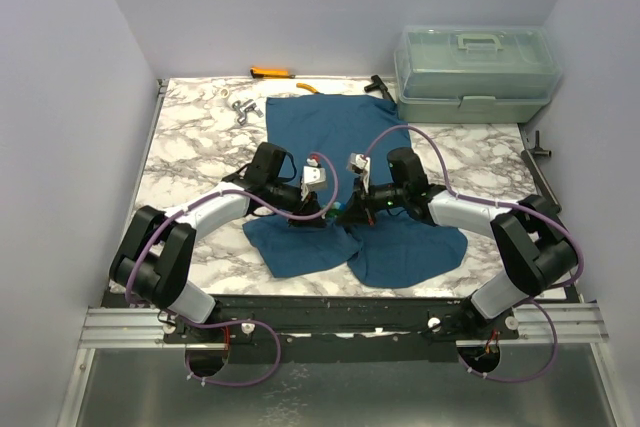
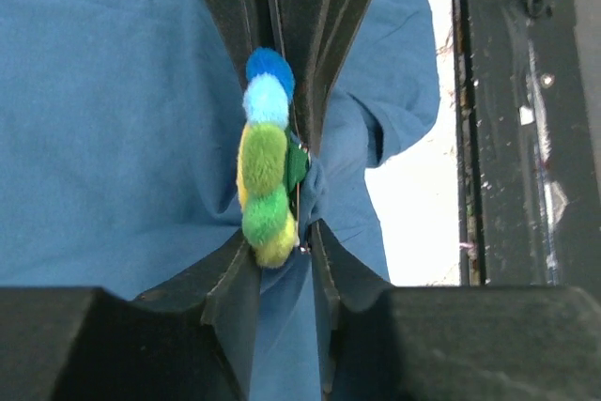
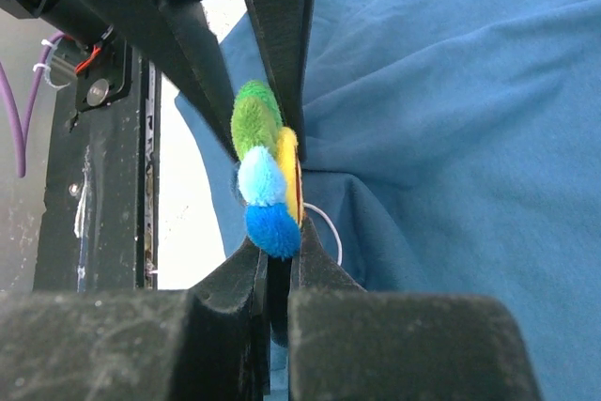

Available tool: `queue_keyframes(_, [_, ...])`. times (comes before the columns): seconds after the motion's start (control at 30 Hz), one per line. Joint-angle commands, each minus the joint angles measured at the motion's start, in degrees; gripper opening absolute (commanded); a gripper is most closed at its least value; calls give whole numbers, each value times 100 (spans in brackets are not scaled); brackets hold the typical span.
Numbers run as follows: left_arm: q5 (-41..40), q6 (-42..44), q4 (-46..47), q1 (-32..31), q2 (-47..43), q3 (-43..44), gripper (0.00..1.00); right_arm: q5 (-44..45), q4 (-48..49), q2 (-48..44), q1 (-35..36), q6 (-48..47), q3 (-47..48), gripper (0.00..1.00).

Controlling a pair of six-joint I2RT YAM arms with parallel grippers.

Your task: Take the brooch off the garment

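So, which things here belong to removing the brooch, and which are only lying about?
Belong to the job: brooch, garment.
Lying about: orange-handled tool, clear plastic case, small metal pieces, small black object.

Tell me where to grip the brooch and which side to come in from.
Grip the brooch across its two sides, probably at the yellow-green end. It is a thin row of pom-poms raised on a fold of the garment, so the left gripper, at that end, could straddle it, catching little fabric.
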Motion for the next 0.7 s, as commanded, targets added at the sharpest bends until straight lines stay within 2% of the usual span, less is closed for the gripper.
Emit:
queue_keyframes(0.0, [299,81,173,-20,-29,177,41,-204,-167,44,104,-52,211,0])
queue_keyframes(0.23, [-161,1126,-397,285,-266,-45,51,-289,-198,-10,94,85,222,1])
queue_keyframes(0.33, [-245,1299,-505,285,-315,-81,53,-322,-169,8,95,153,218,0])
queue_keyframes(0.43, [-257,1321,-501,285,-327,-123,51,-327,-153,14,94,163,218,1])
queue_keyframes(0.67, [-194,1119,-470,268,-312,-30,38,-283,-63,83,90,231,186,0])
